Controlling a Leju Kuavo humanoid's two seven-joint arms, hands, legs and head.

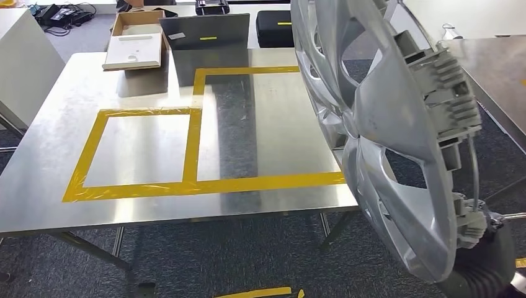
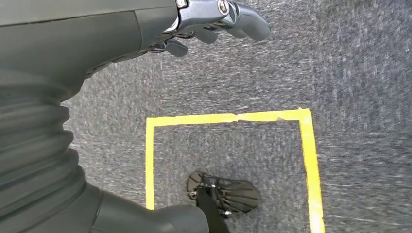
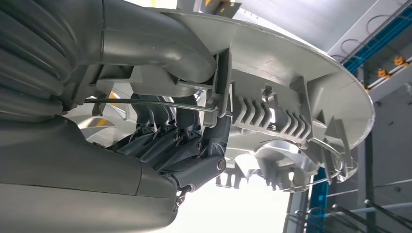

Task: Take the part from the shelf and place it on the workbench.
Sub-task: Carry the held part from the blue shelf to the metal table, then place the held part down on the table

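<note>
We hold the part, a silver plastic wheel cover (image 1: 397,124), up on edge in our right hand (image 3: 184,145), its broad face turned toward the workbench (image 1: 56,130) and its ribbed back toward us. In the right wrist view our dark fingers (image 3: 160,141) curl through the cover's inner rim and the thumb presses from the other side, so the hand is clamped on it. The cover stands at the workbench's right edge, partly over it, with the yellow taped rectangles (image 1: 192,143) lying to its left on the steel top. We judge the coming move must carry the cover leftward and tip its face flat. Our left hand (image 2: 214,19) hangs over grey carpet (image 2: 359,73), fingers loosely apart and holding nothing, well away from the part. A cardboard box (image 1: 138,38) sits at the far side.
</note>
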